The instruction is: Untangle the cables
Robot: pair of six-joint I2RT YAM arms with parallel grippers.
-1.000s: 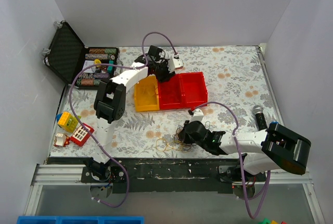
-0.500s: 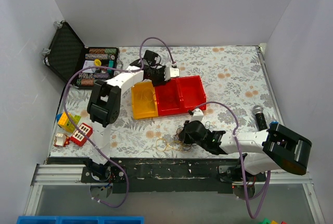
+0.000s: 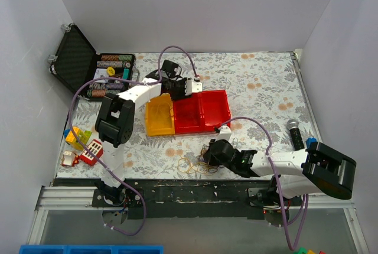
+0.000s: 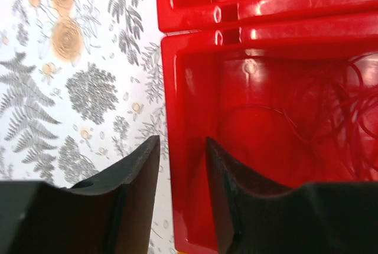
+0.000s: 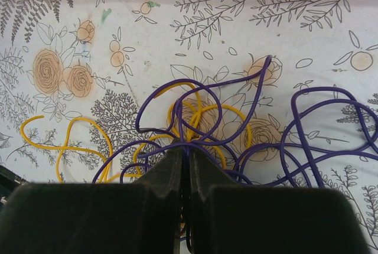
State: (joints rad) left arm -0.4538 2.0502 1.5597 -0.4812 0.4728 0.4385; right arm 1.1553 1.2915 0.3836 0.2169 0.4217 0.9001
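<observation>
The cables (image 3: 194, 160) lie in a loose tangle of purple and yellow wire near the table's front edge. My right gripper (image 3: 208, 155) is at their right side. In the right wrist view it (image 5: 189, 150) is shut on purple cable loops (image 5: 195, 109), with yellow loops (image 5: 71, 142) lying beneath and to the left. My left gripper (image 3: 177, 87) is at the back of the red bin (image 3: 192, 115). In the left wrist view it (image 4: 182, 142) straddles the red bin's wall (image 4: 177, 112) and is partly open. Thin red wire loops (image 4: 348, 106) lie inside that bin.
A yellow bin (image 3: 158, 117) joins the red bins on their left. An open black case (image 3: 75, 59) with rolls stands at the back left. Toy blocks (image 3: 82, 145) sit at the left edge. A microphone (image 3: 294, 133) lies at the right.
My left gripper has moved left and toward the front, and the red and yellow bins have slid with it. My right gripper has hardly moved on the cables.
</observation>
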